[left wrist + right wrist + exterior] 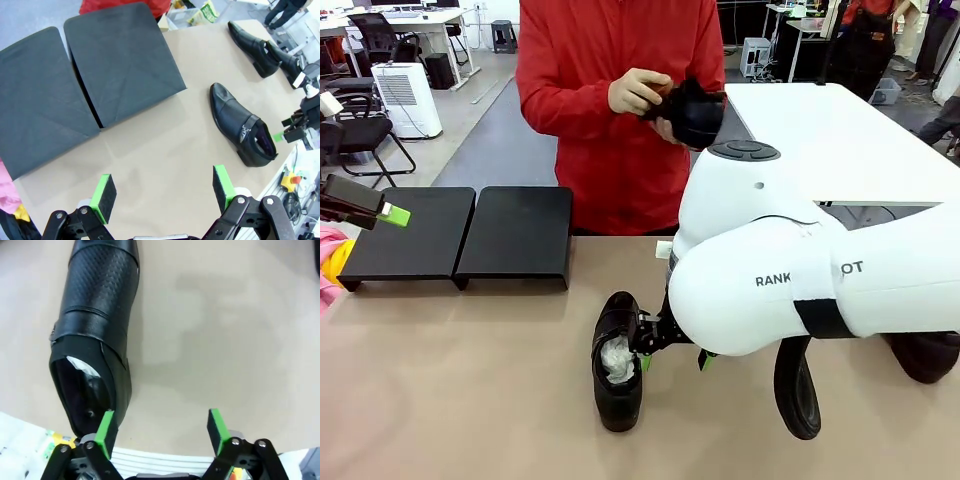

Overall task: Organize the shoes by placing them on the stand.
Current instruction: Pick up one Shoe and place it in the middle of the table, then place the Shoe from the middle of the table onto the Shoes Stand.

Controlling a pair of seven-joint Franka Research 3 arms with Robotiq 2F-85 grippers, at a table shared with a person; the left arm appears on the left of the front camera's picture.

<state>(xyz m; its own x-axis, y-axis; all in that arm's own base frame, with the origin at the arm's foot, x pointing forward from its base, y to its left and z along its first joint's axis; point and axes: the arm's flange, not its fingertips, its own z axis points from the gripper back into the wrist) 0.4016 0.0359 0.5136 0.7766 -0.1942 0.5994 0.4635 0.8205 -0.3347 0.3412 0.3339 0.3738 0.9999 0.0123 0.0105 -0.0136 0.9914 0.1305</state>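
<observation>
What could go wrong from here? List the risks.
1. The right fingers stand open with the shoe off to one side, heel beside one of them: closing might only shove it.
2. A second shoe sits close under the right arm; swinging toward the stand could knock it.

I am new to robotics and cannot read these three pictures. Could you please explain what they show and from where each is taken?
Two white robot arms share a table with a person. The front view looks across it; the other two pictures come from cameras on each wrist. The left gripper is open near the black stand, which bears no shoe yet. The right gripper is open beside a black shoe on the table. Two more shoes lie farther along. The person's hands hold a fourth shoe.
</observation>
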